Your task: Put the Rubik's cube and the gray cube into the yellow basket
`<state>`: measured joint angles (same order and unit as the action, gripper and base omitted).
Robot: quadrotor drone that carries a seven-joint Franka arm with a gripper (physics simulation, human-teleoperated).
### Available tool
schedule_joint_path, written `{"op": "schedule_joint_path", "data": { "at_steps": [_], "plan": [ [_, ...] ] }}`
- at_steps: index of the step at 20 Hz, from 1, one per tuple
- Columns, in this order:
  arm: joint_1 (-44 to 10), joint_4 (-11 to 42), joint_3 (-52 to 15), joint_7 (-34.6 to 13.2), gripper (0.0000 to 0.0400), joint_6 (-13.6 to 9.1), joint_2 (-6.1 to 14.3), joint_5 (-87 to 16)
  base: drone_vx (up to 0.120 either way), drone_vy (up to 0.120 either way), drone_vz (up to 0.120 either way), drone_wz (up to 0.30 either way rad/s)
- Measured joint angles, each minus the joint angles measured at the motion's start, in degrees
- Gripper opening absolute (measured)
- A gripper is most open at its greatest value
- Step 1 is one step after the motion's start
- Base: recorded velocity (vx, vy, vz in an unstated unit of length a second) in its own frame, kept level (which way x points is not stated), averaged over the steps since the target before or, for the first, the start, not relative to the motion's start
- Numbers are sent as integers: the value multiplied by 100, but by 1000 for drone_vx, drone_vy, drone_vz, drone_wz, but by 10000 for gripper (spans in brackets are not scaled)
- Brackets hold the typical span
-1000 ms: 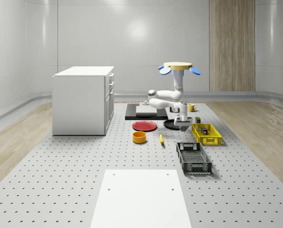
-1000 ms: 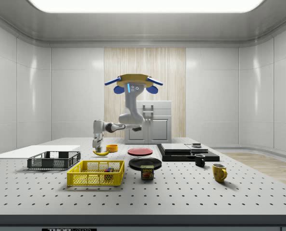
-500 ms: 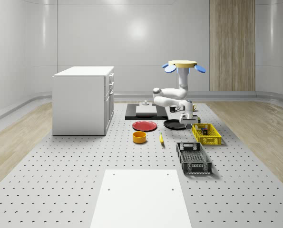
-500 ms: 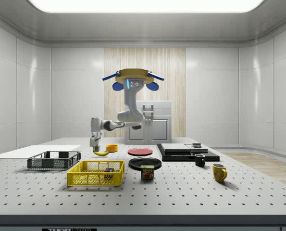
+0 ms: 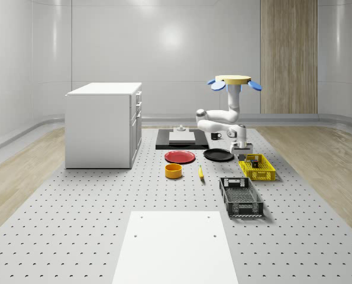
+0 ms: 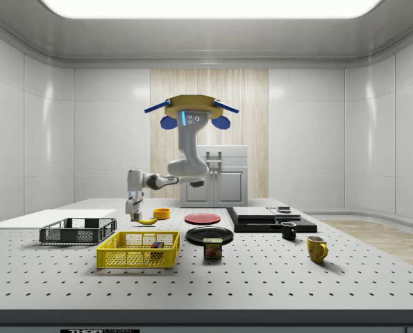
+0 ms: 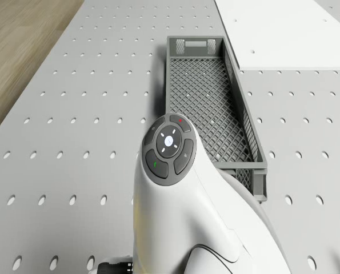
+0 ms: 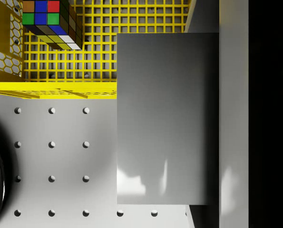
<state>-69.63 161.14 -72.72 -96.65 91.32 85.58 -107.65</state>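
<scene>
The smooth gray cube [image 8: 164, 118] sat clamped in the gripper [image 5: 242, 153], poised at the near rim of the yellow mesh basket [image 5: 257, 167]; the multicoloured Rubik's cube [image 8: 50, 21] lay inside, the drone [image 5: 234, 82] looking down on the dark gray basket.

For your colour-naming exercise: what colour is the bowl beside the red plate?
Yellow-orange; the bowl shows best in the whole-scene view.

The small dark can with a yellow label [image 6: 212, 248], standing on the perforated table just right of the yellow wire basket [image 6: 137, 250] in the lower middle of the side view, carries the brand word "SPAM". A strip of lettering runs along the table's front edge at the bottom of the same view, too small to read.
</scene>
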Motion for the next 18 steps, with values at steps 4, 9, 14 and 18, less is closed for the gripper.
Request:
{"op": "schedule_joint_path", "data": {
  "at_steps": [4,9,14,18],
  "plan": [
    [-5,-1,-2,-4,250,15,16,7,0,120,0,0],
    [-11,-2,-4,-9,250,32,34,15,0,120,0,0],
    [-17,-3,-6,-13,250,48,52,22,0,120,0,0],
    [-21,-4,-8,-16,250,60,65,28,0,120,-80,0]
  ]
}}
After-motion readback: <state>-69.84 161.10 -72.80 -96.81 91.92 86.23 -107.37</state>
